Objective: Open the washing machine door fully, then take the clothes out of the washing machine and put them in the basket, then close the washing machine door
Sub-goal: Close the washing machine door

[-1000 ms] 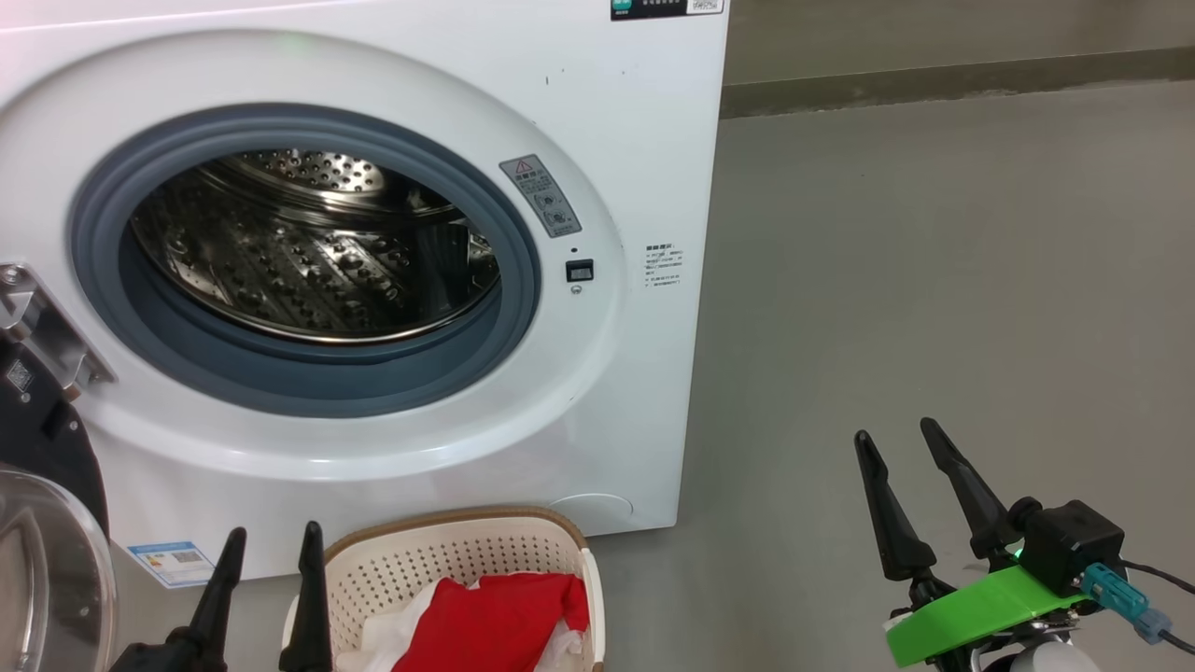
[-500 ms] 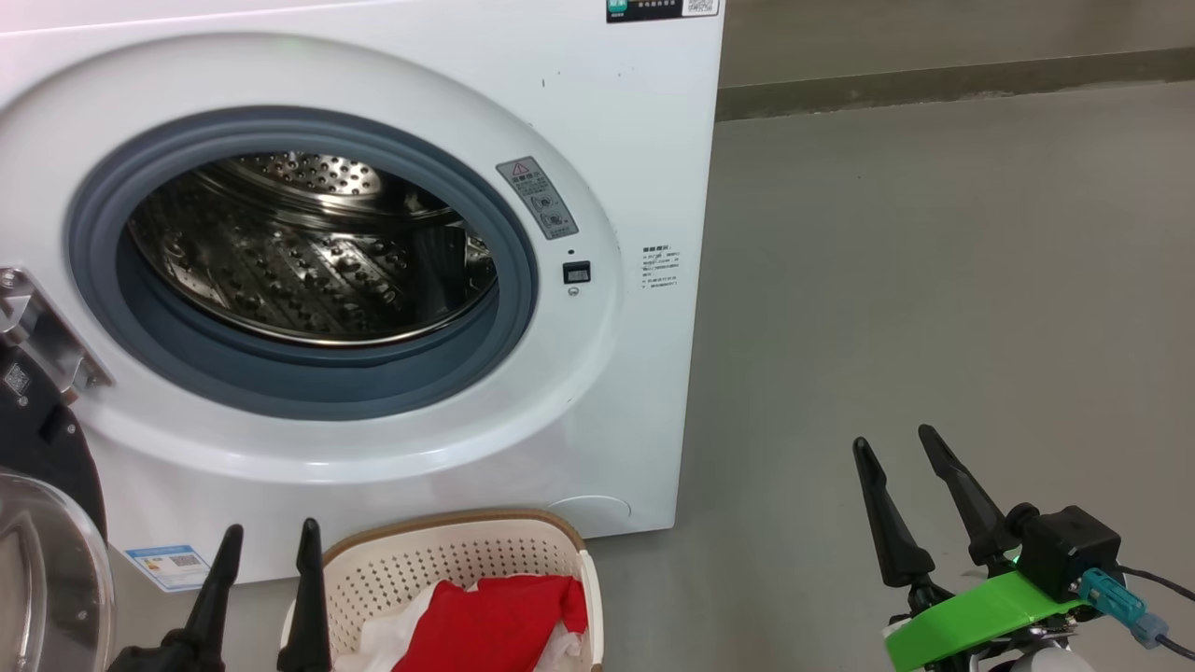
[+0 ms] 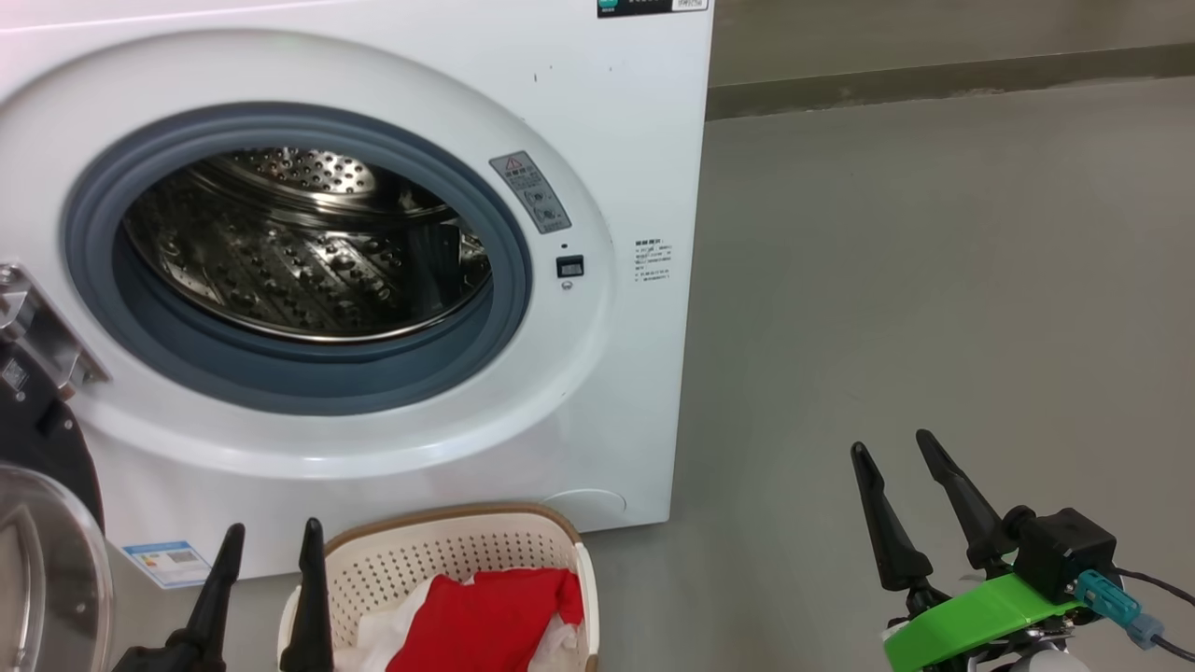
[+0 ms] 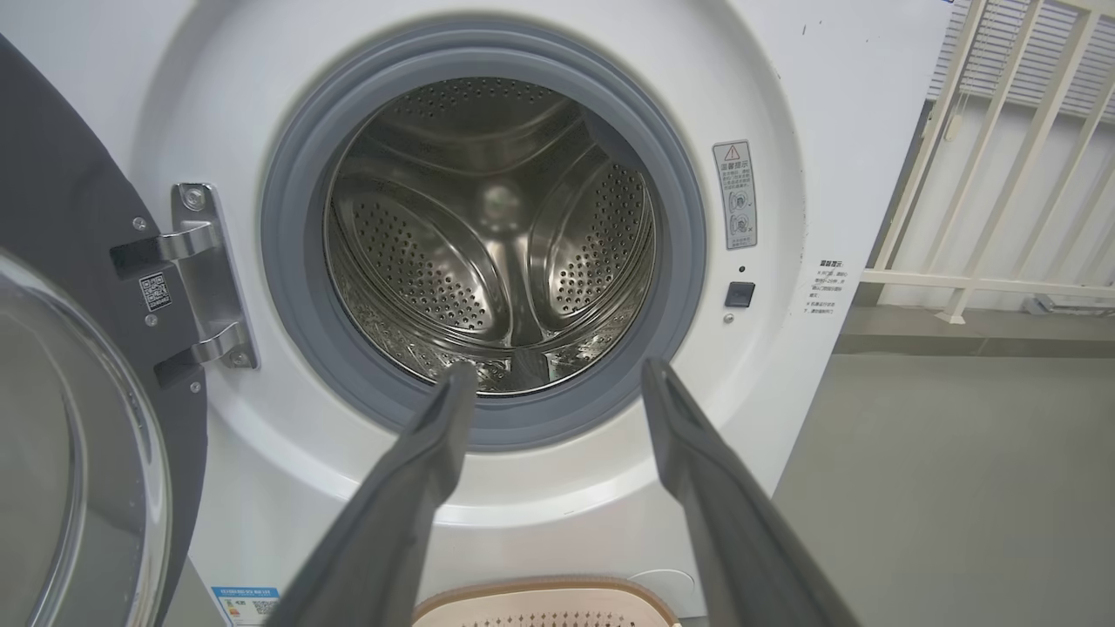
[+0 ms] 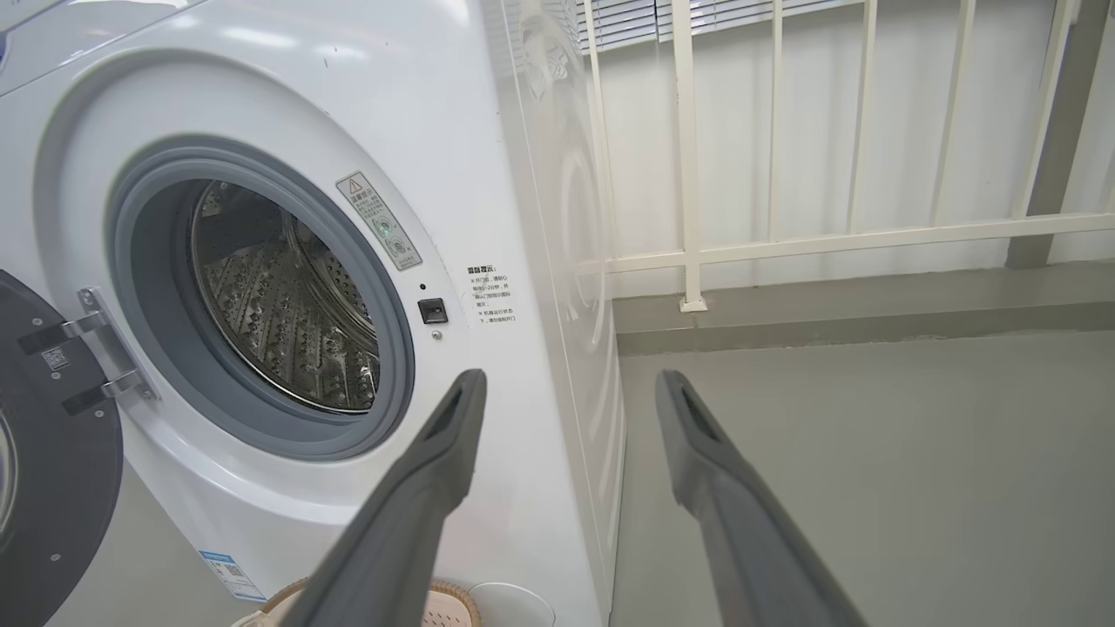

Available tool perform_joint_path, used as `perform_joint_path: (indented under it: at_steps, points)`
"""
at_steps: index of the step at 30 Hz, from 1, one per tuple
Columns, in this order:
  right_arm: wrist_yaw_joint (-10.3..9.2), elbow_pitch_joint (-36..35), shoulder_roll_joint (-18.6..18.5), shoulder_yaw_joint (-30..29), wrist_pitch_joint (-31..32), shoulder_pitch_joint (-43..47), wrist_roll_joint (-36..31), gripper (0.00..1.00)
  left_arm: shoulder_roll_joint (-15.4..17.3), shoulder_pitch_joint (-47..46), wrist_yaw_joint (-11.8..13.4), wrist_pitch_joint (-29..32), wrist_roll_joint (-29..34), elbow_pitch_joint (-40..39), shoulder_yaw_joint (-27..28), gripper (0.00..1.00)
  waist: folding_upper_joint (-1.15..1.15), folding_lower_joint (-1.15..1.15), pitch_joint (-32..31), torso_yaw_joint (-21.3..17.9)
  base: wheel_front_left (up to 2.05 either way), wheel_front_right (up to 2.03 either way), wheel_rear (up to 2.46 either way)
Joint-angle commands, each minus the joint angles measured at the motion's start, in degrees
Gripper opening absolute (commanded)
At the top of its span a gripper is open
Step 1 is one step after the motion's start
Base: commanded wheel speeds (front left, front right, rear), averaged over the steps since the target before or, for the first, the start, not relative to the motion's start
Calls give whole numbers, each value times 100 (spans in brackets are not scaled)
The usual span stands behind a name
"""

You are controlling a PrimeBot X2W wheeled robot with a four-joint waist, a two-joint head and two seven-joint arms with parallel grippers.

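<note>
Washing machine door (image 3: 42, 448) stands wide open at lower left of my head view, black rim and clear glass bowl on show, hung on its metal hinge (image 3: 37, 327) at the frame's left edge. The washing machine (image 3: 616, 140) takes up the upper left, w/ the grey rubber ring (image 3: 509, 280) round the steel drum (image 3: 299, 252); left wrist view looks straight in and the perforated steel shows right to the back. The clothes (image 3: 485, 621), red w/ white bits, lie in the basket (image 3: 448, 551) at bottom centre, on the floor just in front of the machine. Left gripper (image 3: 272, 534) sits at bottom left, just beside the basket's left rim, fingers spread apart, nothing between them. Right gripper (image 3: 891, 441) is at lower right, well apart from the machine, over bare grey floor (image 3: 934, 280), fingers spread too, holding nothing; green bracket (image 3: 971, 616) at its wrist. Right wrist view has a white railing (image 5: 688, 174) in the upper right, past the machine's side.
</note>
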Motion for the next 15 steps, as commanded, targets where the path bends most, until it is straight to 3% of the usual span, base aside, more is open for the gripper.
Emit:
perform_joint_path:
  at_steps: [1,15]
  points:
    - [2,-117,-45,146,-37,-108,-41,100,35,-81,36,-69,31,-162,166,100,0,0,-1,-1,-122,122,0]
    - [2,-15,-35,132,-37,-144,-57,100,35,-97,-4,-69,-36,-181,132,100,0,0,9,5,-169,169,0]
